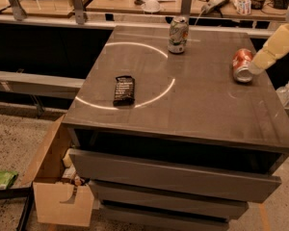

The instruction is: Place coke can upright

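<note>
The red coke can lies on its side near the right edge of the dark countertop, its silver top facing the front. My gripper comes in from the upper right on a tan arm. Its tip is right beside the can's right side, well above the can's height. It does not touch the can.
A green-and-white can stands upright at the back middle. A dark snack packet lies flat at the left middle. Drawers sit under the counter. A cardboard box is on the floor at the left. Cluttered desks stand behind.
</note>
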